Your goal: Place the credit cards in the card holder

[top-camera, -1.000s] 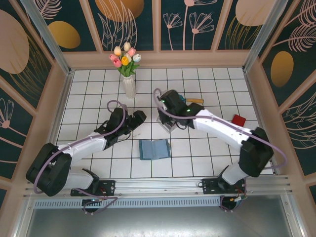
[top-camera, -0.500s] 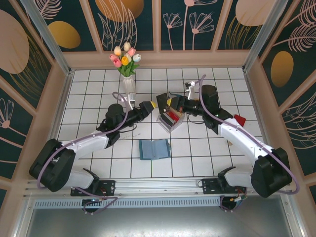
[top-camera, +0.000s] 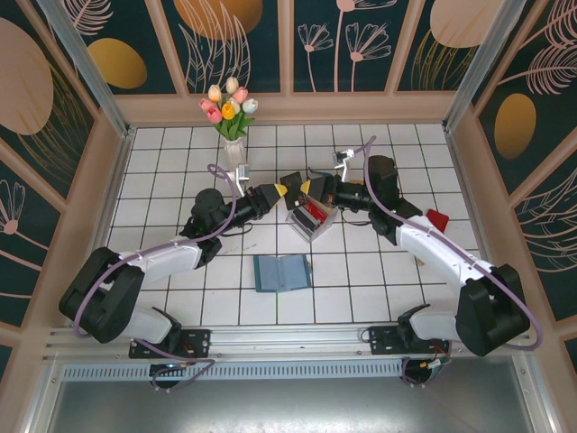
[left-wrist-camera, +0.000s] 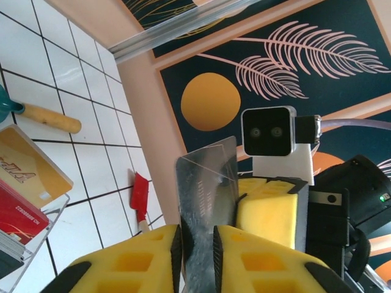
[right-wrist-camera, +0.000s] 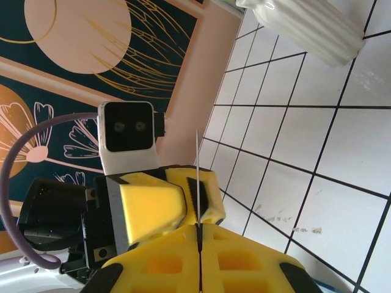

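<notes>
The left gripper (left-wrist-camera: 198,244) and right gripper (right-wrist-camera: 198,235) are tip to tip, the left closing around and the right clamping one thin shiny grey plastic card (left-wrist-camera: 206,177) above white tiles (top-camera: 361,271).

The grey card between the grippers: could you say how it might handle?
Probably stiff: the grey card stands straight above the left gripper. Likely slippery: its face looks glossy. Edge-on in the right gripper it looks very thin, so probably light.
</notes>
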### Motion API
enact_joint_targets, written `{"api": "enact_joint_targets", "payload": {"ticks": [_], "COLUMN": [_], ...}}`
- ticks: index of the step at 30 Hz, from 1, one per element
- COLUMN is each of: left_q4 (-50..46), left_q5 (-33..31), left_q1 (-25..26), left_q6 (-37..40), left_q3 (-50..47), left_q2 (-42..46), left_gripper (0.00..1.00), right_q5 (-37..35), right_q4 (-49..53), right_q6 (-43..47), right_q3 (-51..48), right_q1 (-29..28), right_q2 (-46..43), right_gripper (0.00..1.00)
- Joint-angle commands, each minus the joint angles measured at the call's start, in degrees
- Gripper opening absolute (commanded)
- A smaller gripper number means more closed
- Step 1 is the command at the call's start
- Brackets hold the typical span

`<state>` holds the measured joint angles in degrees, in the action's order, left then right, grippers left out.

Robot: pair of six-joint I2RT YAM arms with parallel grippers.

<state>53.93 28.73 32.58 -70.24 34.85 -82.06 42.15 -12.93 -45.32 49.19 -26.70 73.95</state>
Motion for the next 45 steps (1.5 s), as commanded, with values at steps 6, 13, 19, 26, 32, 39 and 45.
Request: {"api": "enact_joint_targets", "payload": {"ticks": [6,13,19,26,32,39,45], "left_q4": [0.1,-1.4,-12.8,-51.9,-57.5,-57.1,-55.6], "left_q5": [1.9,3.8,0.3,-21.4,-21.5,-21.2,-18.5], "left_q1": [0.2,0.2,0.2,1.2,5.9,8.2,8.2], "left_q6": [2.4,3.1,6.5,16.9,14.2,11.9,13.0], "left_q3": [2.0,2.5,2.5,0.8,-5.5,-10.4,-11.6], "left_q2": [0.4,0.0,2.3,11.1,13.4,15.5,14.1], "left_gripper": [0.11,0.11,0.4,0.76,0.72,0.66,0.52], "right_q5": [7.3,10.9,6.0,-13.4,-20.1,-20.7,-20.3], "right_q4": [-3.9,-0.2,5.1,14.5,8.2,1.3,-2.4], "right_q6": [1.6,6.3,8.9,12.0,5.4,0.8,-0.6], "right_q3": [-0.7,0.7,0.4,-3.2,-9.9,-16.3,-18.5], "right_q1": [1.1,1.5,1.5,-5.9,-15.6,-20.5,-22.0], "right_q2": [1.3,1.9,1.0,-1.2,1.0,3.3,6.0], "right_gripper": [0.2,0.16,0.06,0.06,0.05,0.05,0.06]}}
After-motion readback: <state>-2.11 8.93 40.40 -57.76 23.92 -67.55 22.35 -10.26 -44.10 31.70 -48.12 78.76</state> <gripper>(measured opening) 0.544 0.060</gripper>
